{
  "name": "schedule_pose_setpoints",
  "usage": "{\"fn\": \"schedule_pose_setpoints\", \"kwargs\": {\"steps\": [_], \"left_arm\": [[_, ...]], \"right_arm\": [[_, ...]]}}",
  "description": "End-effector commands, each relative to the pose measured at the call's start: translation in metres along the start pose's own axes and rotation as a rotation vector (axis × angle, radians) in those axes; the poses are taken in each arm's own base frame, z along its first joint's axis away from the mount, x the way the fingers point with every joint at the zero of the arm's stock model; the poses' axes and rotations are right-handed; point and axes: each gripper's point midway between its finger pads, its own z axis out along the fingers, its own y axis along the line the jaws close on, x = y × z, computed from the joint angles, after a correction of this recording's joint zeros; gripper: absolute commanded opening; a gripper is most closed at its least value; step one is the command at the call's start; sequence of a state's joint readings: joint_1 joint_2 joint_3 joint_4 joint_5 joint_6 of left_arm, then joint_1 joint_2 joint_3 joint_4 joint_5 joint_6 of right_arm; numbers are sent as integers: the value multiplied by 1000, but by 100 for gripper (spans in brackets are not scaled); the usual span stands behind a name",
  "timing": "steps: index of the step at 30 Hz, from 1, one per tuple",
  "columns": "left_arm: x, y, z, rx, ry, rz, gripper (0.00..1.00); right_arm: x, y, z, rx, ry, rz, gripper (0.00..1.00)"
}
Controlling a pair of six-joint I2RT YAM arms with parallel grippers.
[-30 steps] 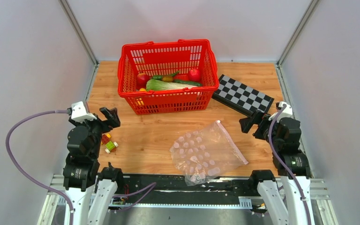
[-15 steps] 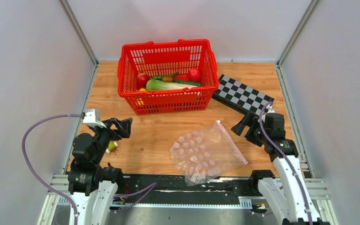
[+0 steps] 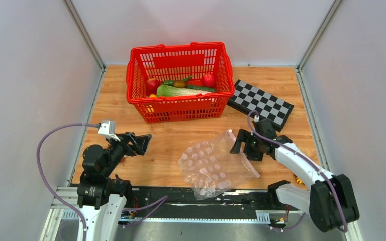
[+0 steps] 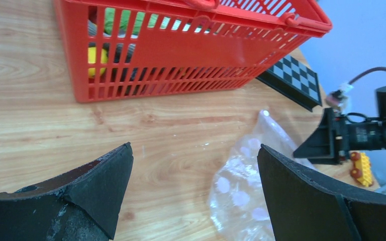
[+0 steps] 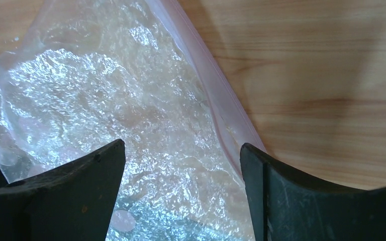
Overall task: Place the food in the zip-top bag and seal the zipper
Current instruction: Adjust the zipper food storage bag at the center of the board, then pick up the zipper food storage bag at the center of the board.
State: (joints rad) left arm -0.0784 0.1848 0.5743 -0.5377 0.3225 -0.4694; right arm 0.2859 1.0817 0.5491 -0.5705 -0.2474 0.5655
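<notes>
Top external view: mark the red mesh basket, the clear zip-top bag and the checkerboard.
Red plastic mesh basket [image 3: 181, 108], top external view, near wall.
Clear crinkly zip-top bag [image 3: 206, 168], top external view, middle of the oval-printed panel.
Black-and-white checkerboard panel [image 3: 261, 102], top external view, centre.

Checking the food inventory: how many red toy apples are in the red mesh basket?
2: one red apple at the red plastic mesh basket's left end, one at its right; more may be hidden.

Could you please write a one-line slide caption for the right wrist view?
Open right gripper over the crinkly zip-top bag and its zipper on the wooden table.
</notes>
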Motion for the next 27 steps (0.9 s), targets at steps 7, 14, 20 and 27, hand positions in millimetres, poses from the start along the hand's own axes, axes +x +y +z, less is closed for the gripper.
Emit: {"fn": "schedule_pose_setpoints", "kwargs": {"steps": [7,14,20,27], "left_arm": [[-8,-19,9,108,-30,-70,100],[5,-31,21,203,43,-128,100],[15,-31,32,235,84,-171,99],[33,-28,35,238,149,-158,98]], "right_arm": [[10,95,28,-233,-7,-126,73],[-1,125,-6,-208,-108,-364,70],[-25,83,-12,-132,-289,-346,69],[14,102,11,-299,-78,-431,56]]}}
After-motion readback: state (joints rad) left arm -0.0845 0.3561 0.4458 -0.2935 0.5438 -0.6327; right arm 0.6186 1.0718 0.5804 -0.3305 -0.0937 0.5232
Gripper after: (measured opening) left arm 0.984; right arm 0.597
